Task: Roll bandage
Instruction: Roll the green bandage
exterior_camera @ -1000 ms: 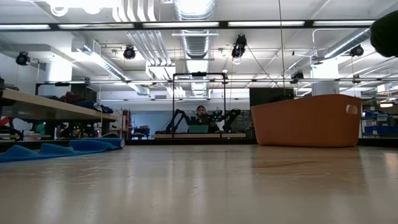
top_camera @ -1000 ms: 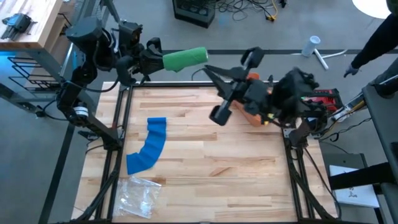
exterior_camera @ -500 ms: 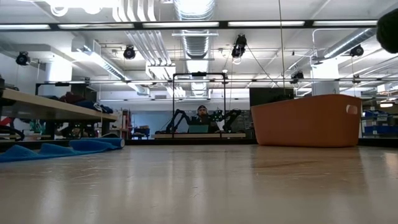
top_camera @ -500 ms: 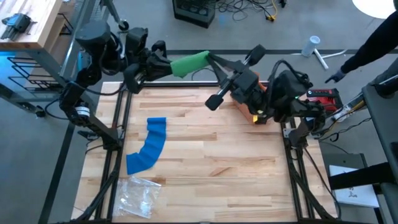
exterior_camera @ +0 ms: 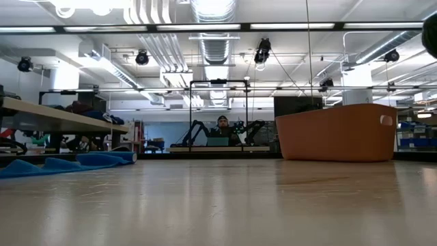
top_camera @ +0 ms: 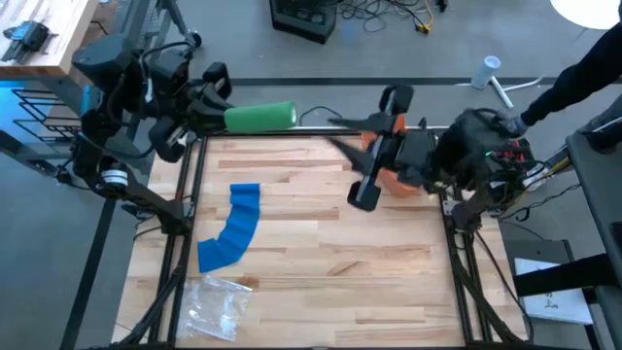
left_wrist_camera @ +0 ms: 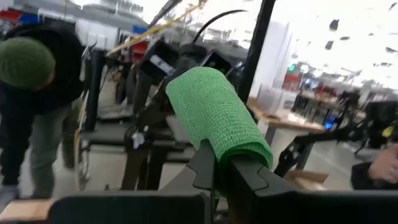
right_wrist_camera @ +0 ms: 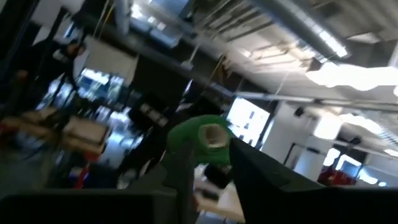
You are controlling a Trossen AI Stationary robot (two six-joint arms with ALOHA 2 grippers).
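A green rolled bandage (top_camera: 259, 117) is held in the air over the table's far edge by my left gripper (top_camera: 216, 115), which is shut on one end of it. It also shows in the left wrist view (left_wrist_camera: 214, 112). My right gripper (top_camera: 331, 134) stands open to the roll's right, its fingertips a short way off the roll's free end (right_wrist_camera: 210, 138). A blue bandage (top_camera: 231, 229) lies unrolled and flat on the table's left half, seen too in the low view (exterior_camera: 68, 164). My left gripper pinches the green roll's near end (left_wrist_camera: 239, 155) between its two fingers. The fingers lie about level and point toward the table's right, so the roll sticks out beyond them along their line. The roll is lifted clear of the table.
An orange bin (top_camera: 391, 181) stands at the table's far right, under my right gripper, and shows in the low view (exterior_camera: 338, 133). A clear plastic bag (top_camera: 219, 306) lies near the front left corner. A person's dark sleeve (top_camera: 583, 58) reaches in at the far right.
My right gripper has opened and stayed about where it was. My left gripper has carried the green roll toward the table's left, and the roll has swung from slanted to lying along the far edge.
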